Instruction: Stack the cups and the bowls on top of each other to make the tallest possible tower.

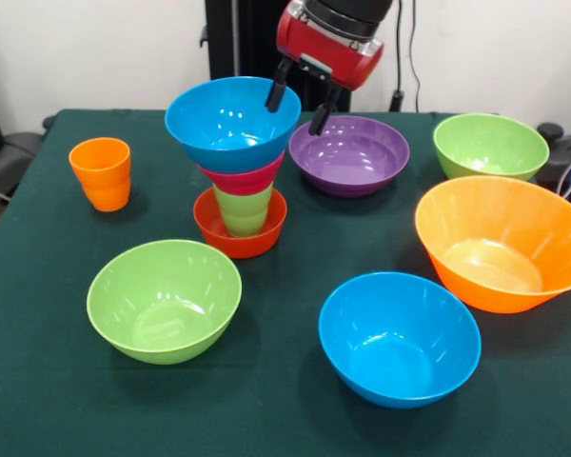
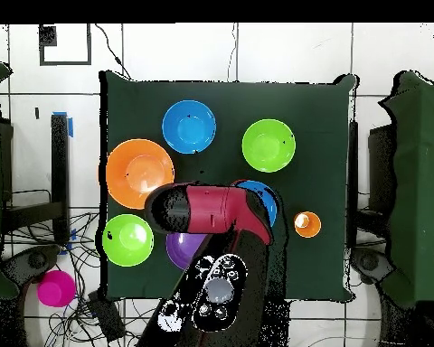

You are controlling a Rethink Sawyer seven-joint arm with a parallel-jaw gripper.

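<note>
The tower stands at the table's middle: a small red-orange bowl, a light green cup in it, a pink bowl, and a blue bowl on top. My gripper hangs open at that blue bowl's right rim, one finger inside the rim and the other outside. The orange cup stands alone at the left. From overhead, the arm hides the gripper and most of the tower; only an edge of the top blue bowl shows.
Loose bowls ring the tower: purple, lime green, very large orange, blue and another lime green. Off the table, a pink object lies on the floor.
</note>
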